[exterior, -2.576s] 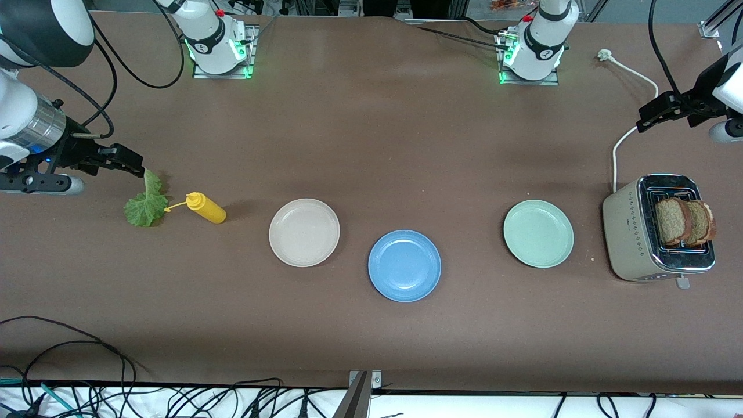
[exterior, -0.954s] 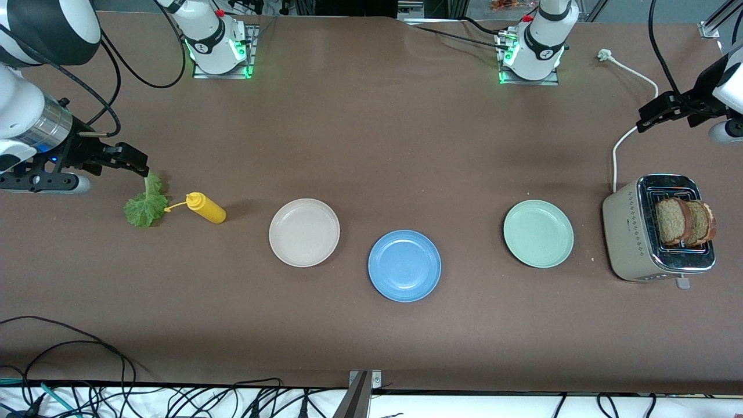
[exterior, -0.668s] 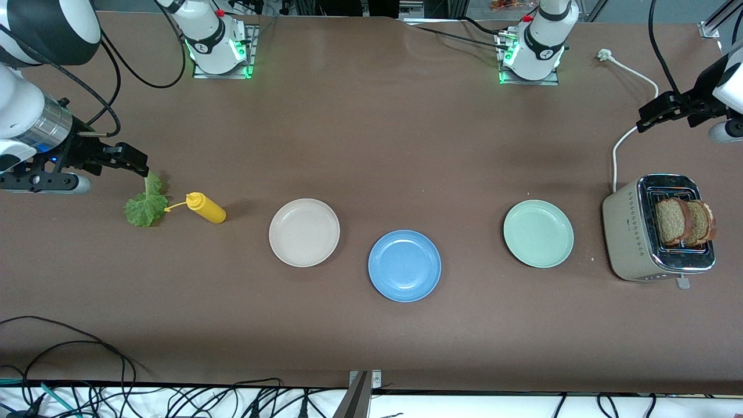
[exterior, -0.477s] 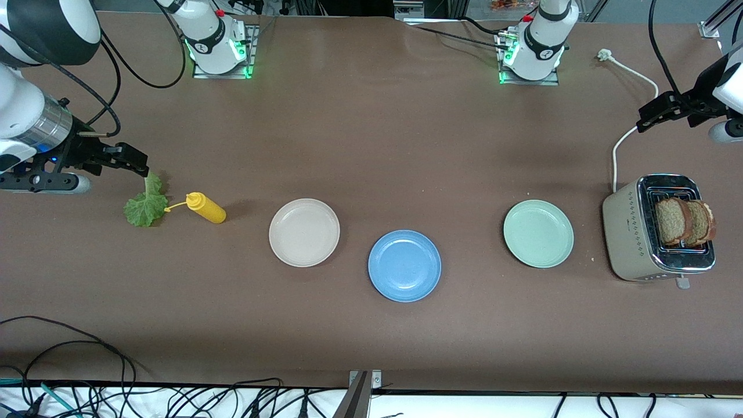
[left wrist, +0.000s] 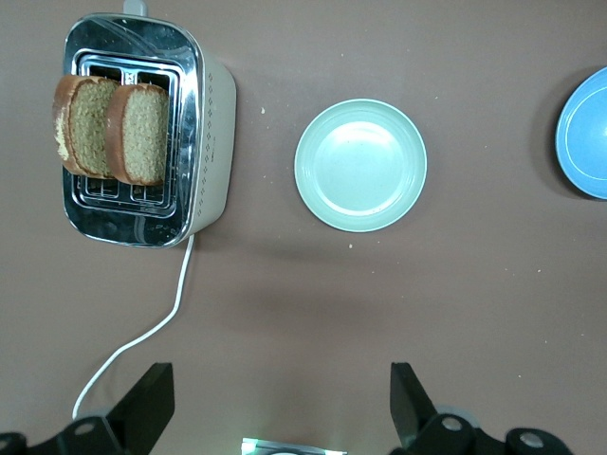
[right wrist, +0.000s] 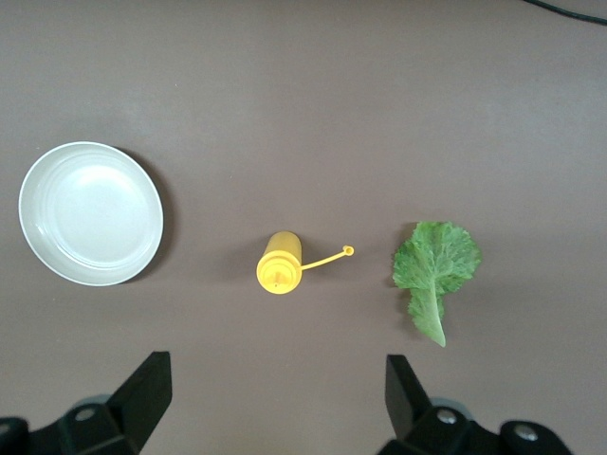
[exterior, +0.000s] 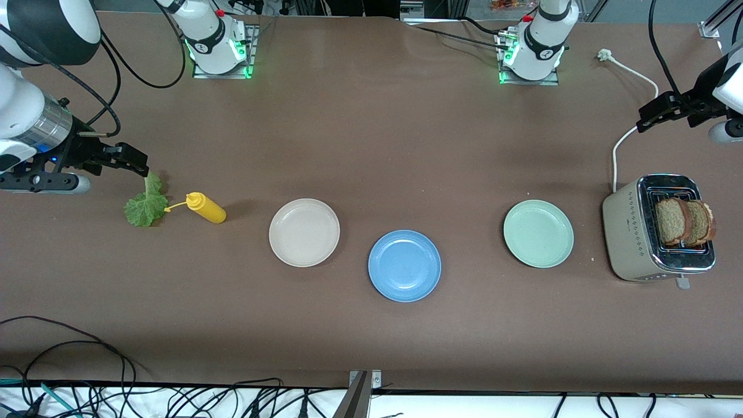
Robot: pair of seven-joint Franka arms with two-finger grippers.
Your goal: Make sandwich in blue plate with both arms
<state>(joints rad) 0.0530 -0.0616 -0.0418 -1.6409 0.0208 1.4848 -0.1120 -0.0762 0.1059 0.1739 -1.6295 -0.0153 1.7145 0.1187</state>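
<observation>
Sandwich parts lie apart: the right end effector (exterior: pixel 136 162), fingers spread and empty, hangs over the lettuce leaf (exterior: pixel 145 203) beside a yellow bottle (exterior: pixel 206 209) at its end of the desk (exterior: pixel 371 128). The left end effector (exterior: pixel 653 115), likewise spread, hovers near the toaster (exterior: pixel 633 238) with both bread slices (exterior: pixel 682 222), seemingly clear of it. Between them sits the blue plate (exterior: pixel 404 266), flanked by a cream plate (exterior: pixel 304 232) and a mint plate (exterior: pixel 538 233).

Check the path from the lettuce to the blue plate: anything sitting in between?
Yes. The yellow squeeze bottle stands right beside the lettuce leaf, and the cream-white plate sits between the bottle and the blue plate. The open right gripper hangs over the leaf's stem end; nothing is between them.
</observation>
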